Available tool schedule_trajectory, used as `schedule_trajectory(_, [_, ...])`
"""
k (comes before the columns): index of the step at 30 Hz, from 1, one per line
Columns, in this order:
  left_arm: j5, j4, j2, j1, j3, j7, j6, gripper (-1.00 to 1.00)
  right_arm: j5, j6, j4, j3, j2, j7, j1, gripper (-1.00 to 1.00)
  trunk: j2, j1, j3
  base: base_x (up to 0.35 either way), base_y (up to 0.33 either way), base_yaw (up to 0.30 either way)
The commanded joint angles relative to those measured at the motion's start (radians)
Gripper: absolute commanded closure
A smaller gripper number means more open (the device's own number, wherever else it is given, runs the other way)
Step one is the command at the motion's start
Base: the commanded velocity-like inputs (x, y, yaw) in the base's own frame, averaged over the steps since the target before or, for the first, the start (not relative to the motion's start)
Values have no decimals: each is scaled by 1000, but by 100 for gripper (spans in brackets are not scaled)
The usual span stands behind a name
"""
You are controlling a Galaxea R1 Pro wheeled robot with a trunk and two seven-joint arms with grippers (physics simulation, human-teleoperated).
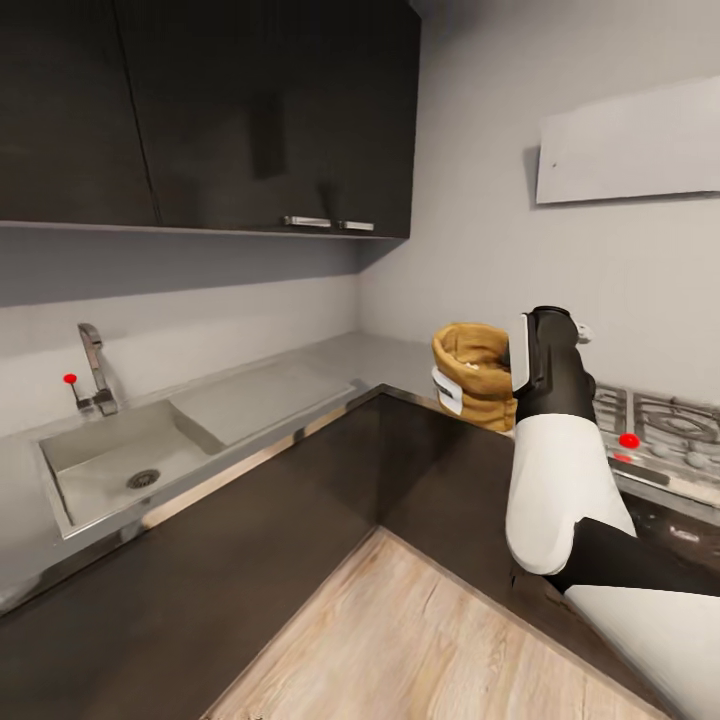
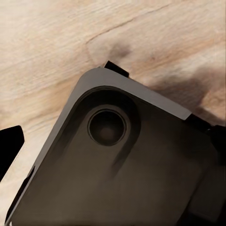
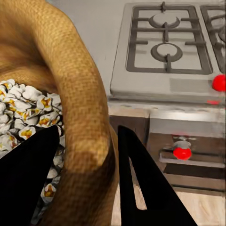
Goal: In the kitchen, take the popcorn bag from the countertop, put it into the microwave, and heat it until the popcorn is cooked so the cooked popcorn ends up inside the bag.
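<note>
The popcorn bag (image 1: 478, 372) is a tan-orange woven sack held up in the air above the corner of the grey countertop (image 1: 345, 358). My right gripper (image 1: 455, 388) is shut on its rim from the right. In the right wrist view the bag (image 3: 70, 84) is open-topped, with white popped popcorn (image 3: 28, 113) inside. The right gripper (image 3: 87, 146) pinches the rolled rim between its two dark fingers (image 3: 141, 179). My left gripper (image 2: 115, 129) hangs open over the robot's grey base (image 2: 117, 179), with nothing between its fingers. The microwave is out of view.
A steel sink (image 1: 110, 460) with a faucet (image 1: 95, 365) is set in the countertop at left. The gas hob (image 1: 660, 425) with a red knob (image 1: 628, 440) lies behind my right arm. Dark upper cabinets (image 1: 200, 110) hang overhead. Wooden floor (image 1: 420, 640) lies below.
</note>
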Motion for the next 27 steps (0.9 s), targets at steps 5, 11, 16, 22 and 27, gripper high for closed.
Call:
schedule_trajectory(5, [-8, -1, 0, 0, 8, 1, -1, -100, 9, 5, 0, -3, 1, 0, -1, 100, -1, -1, -1, -324, 125, -291])
schedule_trajectory(11, [-14, -1, -1, 0, 5, 1, 0, -100, 9, 5, 0, -2, 1, 2, -1, 100, -1, -1, -1, -307, 168, -159])
schedule_trajectory(16, [-12, -1, -1, 0, 5, 1, 2, -100, 5, 5, 1, -3, 1, 7, -1, 100, -1, -1, -1, -314, 142, -5])
schedule_trajectory(22, [-10, -1, 0, 0, 6, 1, 1, -100, 9, 5, 1, -3, 1, 7, -1, 100, -1, -1, -1, -238, 31, 0])
schedule_trajectory(27, [-9, -1, 2, 0, 8, 1, 4, -100, 12, 5, 1, -3, 1, 3, -1, 100, -1, -1, -1, -17, 1, -94])
